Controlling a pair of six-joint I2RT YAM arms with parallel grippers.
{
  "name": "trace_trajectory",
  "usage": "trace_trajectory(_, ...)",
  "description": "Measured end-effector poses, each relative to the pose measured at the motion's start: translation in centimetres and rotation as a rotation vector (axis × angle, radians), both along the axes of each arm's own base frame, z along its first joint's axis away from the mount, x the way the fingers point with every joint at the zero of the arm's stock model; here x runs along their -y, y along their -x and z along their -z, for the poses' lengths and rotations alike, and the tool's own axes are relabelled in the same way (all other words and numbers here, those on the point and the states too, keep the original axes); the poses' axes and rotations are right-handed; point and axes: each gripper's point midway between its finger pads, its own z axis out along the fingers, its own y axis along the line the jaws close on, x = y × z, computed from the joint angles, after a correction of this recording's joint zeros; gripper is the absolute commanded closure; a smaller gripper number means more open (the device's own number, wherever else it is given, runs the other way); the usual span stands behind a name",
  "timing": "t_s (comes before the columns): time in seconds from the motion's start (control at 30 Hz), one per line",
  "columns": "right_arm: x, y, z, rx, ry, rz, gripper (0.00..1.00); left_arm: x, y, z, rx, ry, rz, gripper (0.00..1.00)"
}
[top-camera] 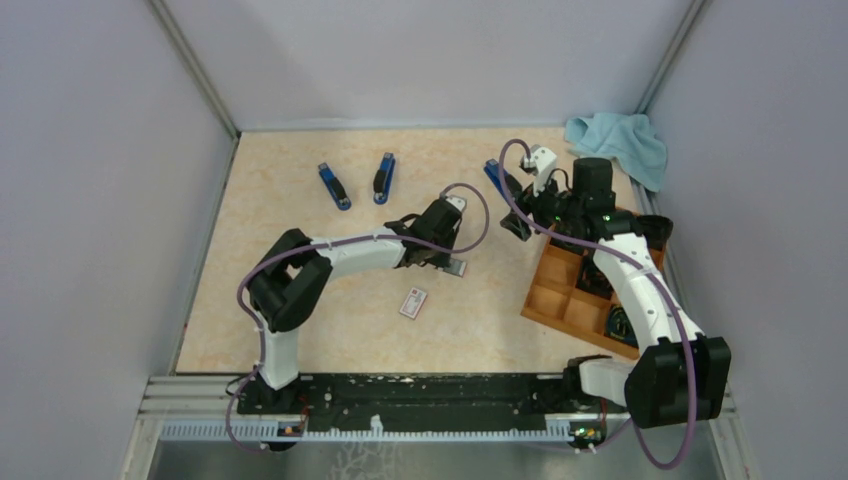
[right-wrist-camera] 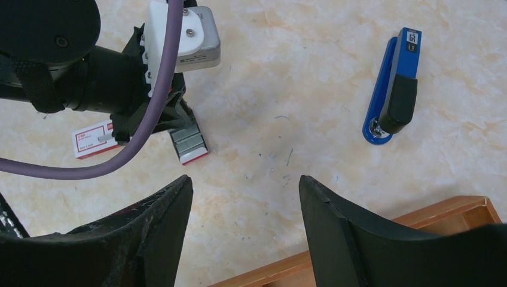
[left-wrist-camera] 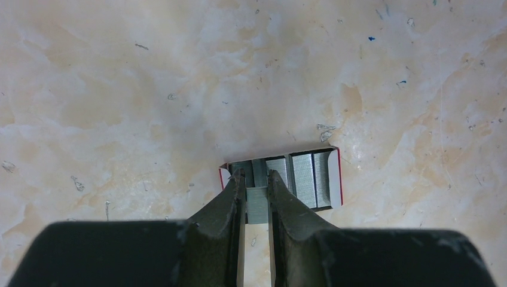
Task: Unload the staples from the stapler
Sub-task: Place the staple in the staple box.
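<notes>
My left gripper [left-wrist-camera: 256,179] is shut on a short grey strip of staples [left-wrist-camera: 257,206], held upright between the fingers. It hovers over the left end of a small open white-and-red staple tray [left-wrist-camera: 336,179] with more staple strips [left-wrist-camera: 304,179] lying side by side. From above, the left gripper [top-camera: 447,262] is at mid-table. Three blue staplers lie at the back: two on the left [top-camera: 334,186] [top-camera: 384,178], and one [right-wrist-camera: 394,89] near my right gripper [right-wrist-camera: 245,179]. The right gripper is open and empty above bare table.
A small white box with a red label [top-camera: 413,302] lies in front of the left gripper. A wooden compartment organizer [top-camera: 560,290] stands at the right under the right arm. A light blue cloth [top-camera: 620,140] sits in the back right corner. Walls enclose the table.
</notes>
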Motion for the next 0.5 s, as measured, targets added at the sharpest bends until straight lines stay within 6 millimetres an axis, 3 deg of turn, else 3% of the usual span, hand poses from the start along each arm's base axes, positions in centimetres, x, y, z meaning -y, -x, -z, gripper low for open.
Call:
trace_trajectory(0.23,0.0,0.0,0.0,0.001,0.0,0.0,0.34,-0.04,0.03,0.25,-0.004,-0.004,0.0,0.86)
trace_trajectory(0.5,0.0,0.0,0.0,0.0,0.0,-0.001,0.34,-0.05,0.04,0.19,-0.005,-0.006,0.0,0.76)
